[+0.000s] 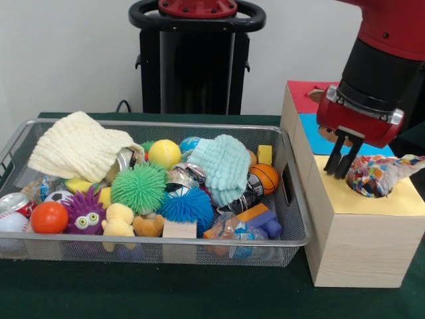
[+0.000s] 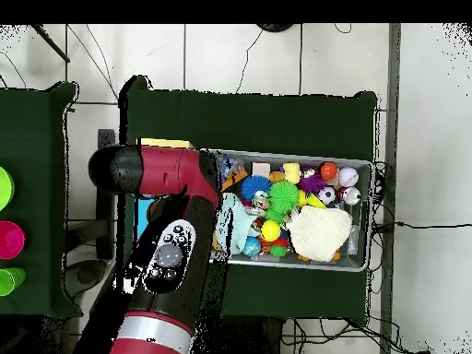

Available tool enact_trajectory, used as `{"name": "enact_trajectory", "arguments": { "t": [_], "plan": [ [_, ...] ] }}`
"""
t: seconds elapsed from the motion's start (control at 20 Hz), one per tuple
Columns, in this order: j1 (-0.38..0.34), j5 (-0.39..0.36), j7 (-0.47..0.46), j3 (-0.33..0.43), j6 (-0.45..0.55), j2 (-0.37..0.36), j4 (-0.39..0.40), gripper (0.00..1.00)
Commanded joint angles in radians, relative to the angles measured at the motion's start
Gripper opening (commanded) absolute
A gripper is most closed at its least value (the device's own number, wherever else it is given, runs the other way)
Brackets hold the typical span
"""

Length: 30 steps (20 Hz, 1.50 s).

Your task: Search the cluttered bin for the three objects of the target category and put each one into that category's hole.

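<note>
The silver wire-mesh bin (image 1: 292, 199) fills the left of the front view, packed with toys; it also shows in the overhead view (image 2: 361, 263). One crinkly wrapper with multicoloured dots (image 1: 377, 176) lies in the hole of the yellow panel (image 1: 372, 203) on the wooden box. My gripper (image 1: 340, 166) hangs just left of that wrapper, its tips level with it. Another clear printed wrapper (image 1: 232, 229) lies at the bin's front edge, by an orange and a purple block. In the overhead view my arm (image 2: 175, 249) hides the gripper and part of the box.
The wooden box (image 1: 345, 246) stands right of the bin, with red (image 1: 305, 93), blue (image 1: 319, 136) and yellow panels on top. In the bin lie a cream cloth (image 1: 76, 146), a mint cloth (image 1: 222, 166), spiky balls (image 1: 138, 188), a dented can (image 1: 14, 203) and small balls.
</note>
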Motion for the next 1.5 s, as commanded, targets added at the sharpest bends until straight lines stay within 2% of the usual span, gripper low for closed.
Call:
{"name": "enact_trajectory", "arguments": {
  "t": [0.05, 0.35, 0.7, 1.5],
  "plan": [
    [-0.037, -0.028, 0.077, 0.129, -0.075, 0.046, 0.142, 0.0],
    [-0.042, 0.013, 0.113, 0.184, -0.151, 0.057, 0.145, 0.0],
    [-0.056, 0.032, 0.113, 0.217, -0.174, 0.028, 0.17, 0.0],
    [-0.036, 0.047, 0.167, 0.227, -0.113, 0.044, 0.094, 0.0]
  ]
}}
